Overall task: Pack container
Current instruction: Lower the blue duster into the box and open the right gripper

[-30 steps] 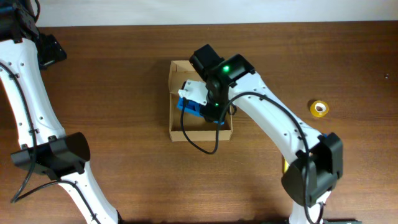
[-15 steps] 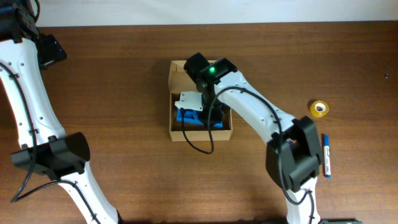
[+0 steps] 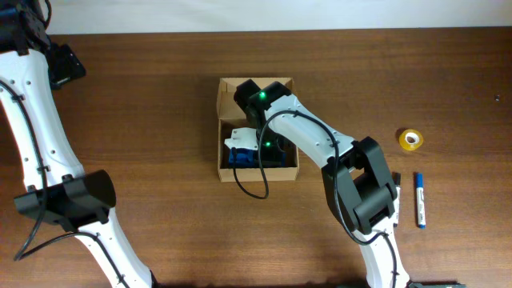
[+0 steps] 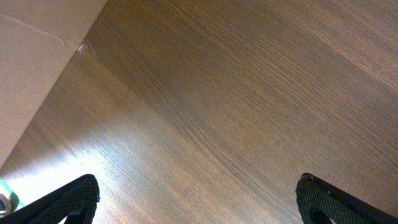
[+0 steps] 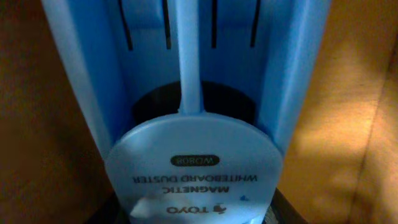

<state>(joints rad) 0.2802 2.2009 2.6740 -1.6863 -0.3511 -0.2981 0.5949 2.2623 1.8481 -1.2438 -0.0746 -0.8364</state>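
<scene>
The brown cardboard box [image 3: 220,128] stands open in the middle of the table. My right gripper [image 3: 267,149] reaches down inside it, shut on a blue magnetic whiteboard duster [image 3: 238,154] that lies low in the box. In the right wrist view the duster [image 5: 193,168] fills the frame, with the box's brown inner wall [image 5: 354,124] beside it; the fingers are mostly hidden. My left gripper [image 3: 67,64] is far off at the table's back left. Its fingers [image 4: 199,202] are wide apart over bare wood and hold nothing.
A yellow tape roll [image 3: 410,139] and a blue marker [image 3: 420,200] lie on the table to the right of the box. A pale cardboard-coloured surface [image 4: 31,56] shows at the left wrist view's upper left.
My right arm has lowered the duster from above the box's rim down into the box. The left arm has not moved.
</scene>
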